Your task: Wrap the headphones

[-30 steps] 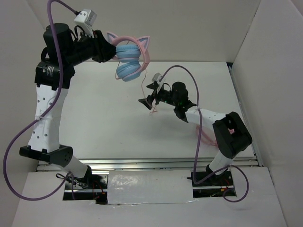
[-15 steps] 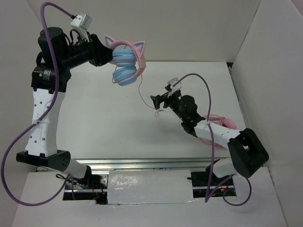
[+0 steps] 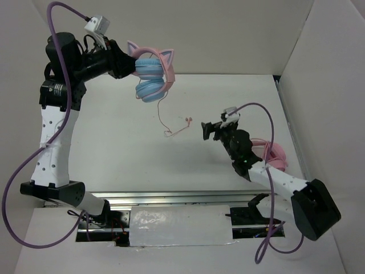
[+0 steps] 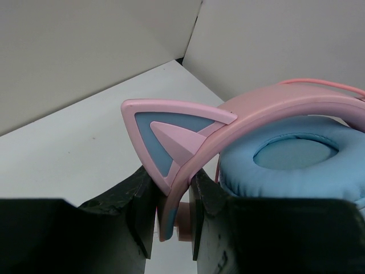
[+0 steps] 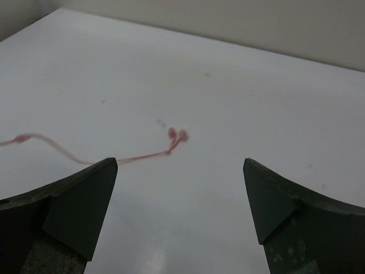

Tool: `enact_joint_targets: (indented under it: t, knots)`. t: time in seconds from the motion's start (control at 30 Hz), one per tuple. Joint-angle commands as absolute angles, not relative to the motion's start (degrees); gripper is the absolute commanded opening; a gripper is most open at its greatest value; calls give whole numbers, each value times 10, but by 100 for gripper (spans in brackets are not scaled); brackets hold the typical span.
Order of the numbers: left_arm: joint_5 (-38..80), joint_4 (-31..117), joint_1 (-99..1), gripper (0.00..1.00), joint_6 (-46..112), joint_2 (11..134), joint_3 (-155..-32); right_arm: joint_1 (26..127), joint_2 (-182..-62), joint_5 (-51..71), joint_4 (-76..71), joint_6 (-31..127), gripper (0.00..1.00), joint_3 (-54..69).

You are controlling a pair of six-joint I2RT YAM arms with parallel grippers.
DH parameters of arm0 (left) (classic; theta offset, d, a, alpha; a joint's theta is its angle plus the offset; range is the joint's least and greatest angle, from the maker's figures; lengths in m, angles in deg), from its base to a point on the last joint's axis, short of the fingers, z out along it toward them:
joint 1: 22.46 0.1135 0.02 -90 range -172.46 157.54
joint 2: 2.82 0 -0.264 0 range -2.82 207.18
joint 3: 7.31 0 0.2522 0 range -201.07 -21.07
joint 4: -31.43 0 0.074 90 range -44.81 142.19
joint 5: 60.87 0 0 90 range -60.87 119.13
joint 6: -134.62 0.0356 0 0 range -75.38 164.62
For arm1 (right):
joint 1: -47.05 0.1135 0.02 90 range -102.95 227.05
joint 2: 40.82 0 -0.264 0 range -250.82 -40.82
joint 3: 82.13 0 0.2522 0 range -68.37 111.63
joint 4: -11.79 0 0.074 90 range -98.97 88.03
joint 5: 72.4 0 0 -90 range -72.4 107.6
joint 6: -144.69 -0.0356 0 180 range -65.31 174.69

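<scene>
- Clamped in the left gripper: the pink headband of the headphones, pinched between both fingers just beneath a blue-faced cat ear.
- Held high off the table, up near the back wall on the left side, with the light blue earcups stacked one over the other below the band.
- Dangling from the lower cup: a thin pink cable, dropping to the table, kinking, then trailing right to its forked end, loose on the surface.
- At the right gripper: spread wide and gripping nothing, low over the table, aimed at the forked end, near it but apart.
- Behind the right arm, toward the right wall: all-pink headphones lying on the table, partly hidden by the arm.
</scene>
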State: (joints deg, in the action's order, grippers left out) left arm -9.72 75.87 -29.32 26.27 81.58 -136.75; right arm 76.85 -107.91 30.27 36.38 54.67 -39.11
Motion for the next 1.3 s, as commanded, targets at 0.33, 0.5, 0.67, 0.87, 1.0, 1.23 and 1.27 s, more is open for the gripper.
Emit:
enact_joint_targets:
  t: [0.33,0.5,0.67,0.87,1.0,1.23,1.27]
  knots:
    - [-159,681,-269,0,215,830,-1418,864,-1205,62,623,493,100,-426]
    - [-182,680,-265,0,201,844,-1436,868,-1360,2,695,446,100,-285]
    - [-217,665,-262,0,200,837,-1414,860,-1448,0,691,422,27,-139]
    - [-304,622,-280,0,252,784,-1339,807,-1450,-70,479,463,0,-44]
    - [-276,606,-322,0,330,716,-1225,737,-1423,-67,373,511,0,-23]
    - [-197,639,-420,0,471,660,-1102,672,-1403,55,71,652,0,103]
    - [-191,647,-430,0,506,656,-1084,667,-1401,60,48,678,0,130]
